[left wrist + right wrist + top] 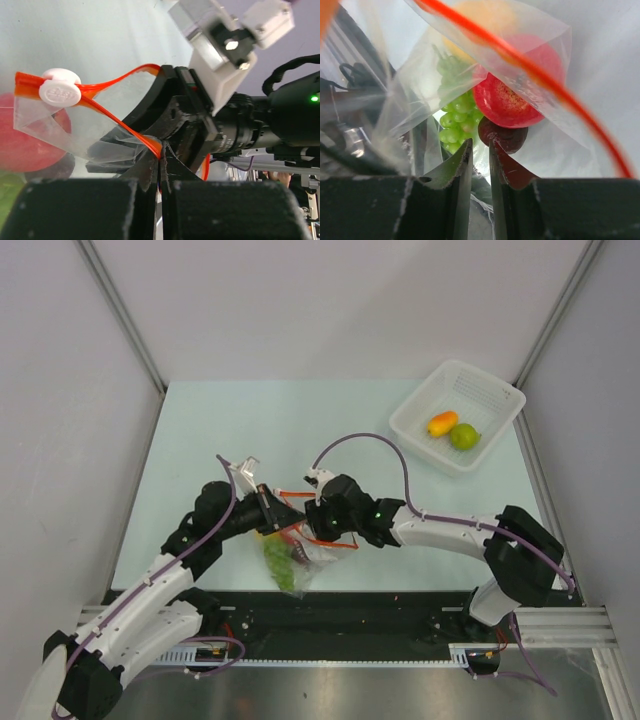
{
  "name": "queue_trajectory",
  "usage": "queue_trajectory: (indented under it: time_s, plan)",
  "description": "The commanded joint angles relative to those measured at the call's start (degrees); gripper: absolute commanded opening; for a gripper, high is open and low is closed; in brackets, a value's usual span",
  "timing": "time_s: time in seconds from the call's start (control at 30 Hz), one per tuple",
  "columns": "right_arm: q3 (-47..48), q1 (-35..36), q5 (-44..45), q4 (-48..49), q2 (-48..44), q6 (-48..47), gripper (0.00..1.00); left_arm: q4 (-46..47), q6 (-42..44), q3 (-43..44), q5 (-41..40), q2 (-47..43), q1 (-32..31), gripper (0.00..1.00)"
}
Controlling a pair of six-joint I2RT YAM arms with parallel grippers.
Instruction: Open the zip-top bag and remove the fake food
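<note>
Left gripper (pixel 161 162) is closed tight on the orange-red zip strip (pixel 120 120) of the zip-top bag (pixel 300 555), which hangs between both arms by the middle of the near edge of the counter (pixel 250 430). The right gripper (pixel 480 160) is almost closed and reaches into the open bag, holding nothing yet. The film looks thin, soft and slippery, so the stiffer strip is likely the safer hold. Inside, the red apple (pixel 512 100) and yellow pear (pixel 480 15) are glossy and probably light and may slip; the green grapes (pixel 456 125) give more grip.
</note>
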Motion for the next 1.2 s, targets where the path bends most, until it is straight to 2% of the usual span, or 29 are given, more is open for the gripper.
queue_trajectory:
  time_s: [0.0,0.23,0.63,1.0,1.17]
  plan:
    - [-0.98,0.47,-1.60,5.88,2.22,1.66,0.25,2.72,0.46,-0.53,-0.16,-0.30,0.30,0.00]
    - [-0.81,0.65,-2.92,8.44,6.44,2.72,0.31,3.43,0.29,-1.94,0.10,-0.04,0.21,0.00]
    - [-0.11,2.58,-1.34,8.71,13.20,2.37,0.63,5.19,-0.77,-4.93,0.54,-0.83,0.12,0.00]
    - [-0.28,4.16,0.16,7.13,13.91,1.84,0.68,3.52,0.29,-5.10,0.19,-1.71,0.21,0.00]
    - [0.07,4.25,1.65,5.46,11.63,1.31,0.56,3.96,0.02,-5.19,0.54,-1.53,0.12,0.00]
